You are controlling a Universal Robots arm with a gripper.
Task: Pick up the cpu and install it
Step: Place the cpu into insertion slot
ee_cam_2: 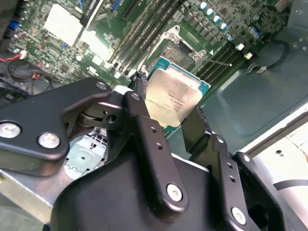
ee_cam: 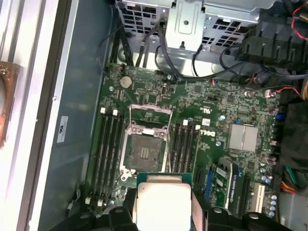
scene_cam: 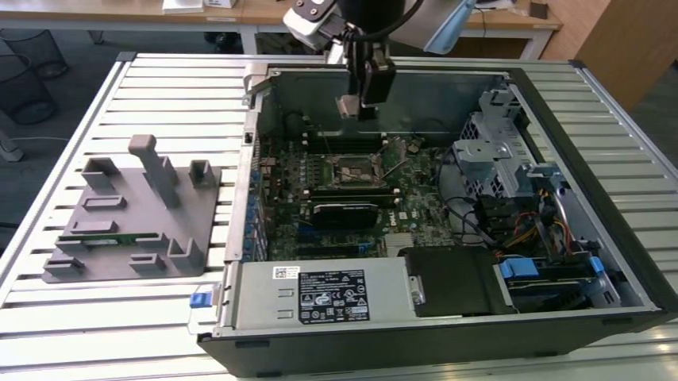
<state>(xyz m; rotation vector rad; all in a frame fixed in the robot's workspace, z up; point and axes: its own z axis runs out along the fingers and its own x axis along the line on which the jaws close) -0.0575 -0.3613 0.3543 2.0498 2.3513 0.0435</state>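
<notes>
My gripper (scene_cam: 350, 105) hangs above the far part of the open computer case, shut on the cpu (scene_cam: 348, 105). In the second wrist view the cpu (ee_cam_2: 172, 97) shows its silver-grey metal top and thin green rim, clamped between the two black fingers (ee_cam_2: 147, 134). The first wrist view shows the cpu (ee_cam: 162, 202) held above the motherboard (ee_cam: 221, 106). The open socket (ee_cam: 146, 150) lies right beside it in that view, with its metal frame lifted. In the exterior view the socket (scene_cam: 351, 169) sits on the board well below the gripper.
The case (scene_cam: 625, 270) lies on a slatted white table (scene_cam: 159, 95). A grey fixture plate (scene_cam: 138, 214) with upright blocks and a green memory stick (scene_cam: 127, 237) sits at the exterior view's left. Drive cages and cables (scene_cam: 509, 159) fill the case's right side.
</notes>
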